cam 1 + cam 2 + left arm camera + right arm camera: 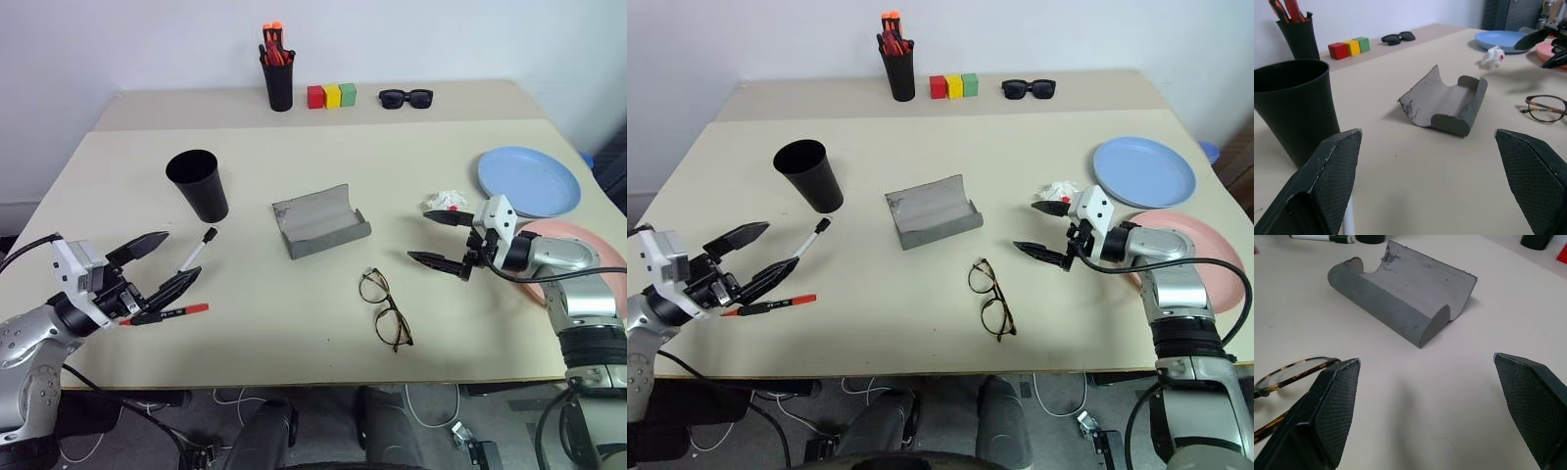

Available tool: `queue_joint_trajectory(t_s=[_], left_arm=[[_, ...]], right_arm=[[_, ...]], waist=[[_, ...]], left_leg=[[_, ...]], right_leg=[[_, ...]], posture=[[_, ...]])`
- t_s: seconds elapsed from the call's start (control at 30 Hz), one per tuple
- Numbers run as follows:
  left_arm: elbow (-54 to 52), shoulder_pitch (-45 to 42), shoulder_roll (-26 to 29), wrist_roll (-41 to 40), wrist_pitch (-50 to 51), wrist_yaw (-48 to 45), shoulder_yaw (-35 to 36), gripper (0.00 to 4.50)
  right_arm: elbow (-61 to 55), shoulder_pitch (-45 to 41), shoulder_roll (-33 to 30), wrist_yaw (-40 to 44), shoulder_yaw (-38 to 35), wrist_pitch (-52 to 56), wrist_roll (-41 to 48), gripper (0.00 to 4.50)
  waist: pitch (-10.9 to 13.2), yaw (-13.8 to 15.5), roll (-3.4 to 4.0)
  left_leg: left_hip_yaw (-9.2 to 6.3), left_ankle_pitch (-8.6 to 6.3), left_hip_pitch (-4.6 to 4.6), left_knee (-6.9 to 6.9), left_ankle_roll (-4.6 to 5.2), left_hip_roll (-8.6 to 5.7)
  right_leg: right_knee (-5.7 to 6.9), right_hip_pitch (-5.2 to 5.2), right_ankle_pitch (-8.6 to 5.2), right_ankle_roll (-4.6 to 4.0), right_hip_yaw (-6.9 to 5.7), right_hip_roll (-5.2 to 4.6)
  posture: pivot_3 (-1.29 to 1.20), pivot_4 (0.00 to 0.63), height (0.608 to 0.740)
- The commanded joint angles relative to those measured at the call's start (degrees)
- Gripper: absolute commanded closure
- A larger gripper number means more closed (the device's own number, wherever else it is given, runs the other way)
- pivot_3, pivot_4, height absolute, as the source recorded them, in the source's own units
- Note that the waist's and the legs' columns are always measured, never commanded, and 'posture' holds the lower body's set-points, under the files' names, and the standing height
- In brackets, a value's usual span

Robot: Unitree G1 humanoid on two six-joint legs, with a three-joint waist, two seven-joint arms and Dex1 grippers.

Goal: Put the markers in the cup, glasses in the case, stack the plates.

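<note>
Left eye view shows both markers near the table's left front corner: the red-capped marker (168, 313) lies along the front edge, the white marker (197, 249) slants up toward the cup (199, 183). Just beside them hangs the left gripper (157, 262), jaws wide and empty, clearly the nearer arm. The right gripper (438, 238), also wide and empty, hovers well apart by the glasses (385, 308).

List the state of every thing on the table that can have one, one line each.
case: open, empty
cup: upright, empty
glasses: folded, on table
red-capped marker: lying flat, capped
white marker: lying flat
blue plate: unstacked
pink plate: beside it, unstacked
left hand: open
right hand: open
</note>
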Motion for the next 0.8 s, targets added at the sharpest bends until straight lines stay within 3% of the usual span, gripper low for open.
queue_joint_trajectory(t_s=[0.03,0.43,0.63,0.8], left_arm=[[0.8,-1.3,0.4,-0.3,-0.4,-1.1,-0.5,0.0],[7.1,-6.8,1.5,0.7,-0.3,-4.4,-2.9,0.0],[6.7,-5.4,5.3,-1.0,5.8,-4.2,-0.7,0.0],[6.7,-3.7,11.8,-6.8,12.4,-12.7,2.8,0.0]], right_arm=[[-4.8,1.1,-0.2,-0.9,-1.7,0.8,1.1,0.04],[-16.9,4.8,-1.1,-5.1,-3.0,7.2,2.0,0.04],[-18.9,3.9,2.2,-6.6,-0.8,8.3,2.4,0.04],[-23.4,5.0,3.6,-8.1,-0.2,10.1,3.0,0.04]], waist=[[0.0,0.0,0.0],[0.0,-0.1,-0.01],[0.0,-0.3,-0.02],[0.0,-0.1,-0.05]], left_leg=[[0.01,0.0,0.01,0.0,0.0,0.0],[0.19,-0.05,-0.01,0.01,-0.08,0.1],[0.24,-0.08,-0.01,0.0,-0.08,0.11],[0.24,-0.09,-0.11,0.0,-0.1,0.16]], right_leg=[[0.0,0.0,0.0,0.0,0.01,0.02],[0.02,-0.16,0.05,-0.06,0.18,0.2],[0.01,-0.21,0.06,-0.06,0.22,0.21],[0.06,-0.35,0.07,-0.06,0.23,0.24]], posture=[[0.0,0.15,0.74],[0.0,0.15,0.74],[0.0,0.15,0.74],[0.0,0.15,0.74]])
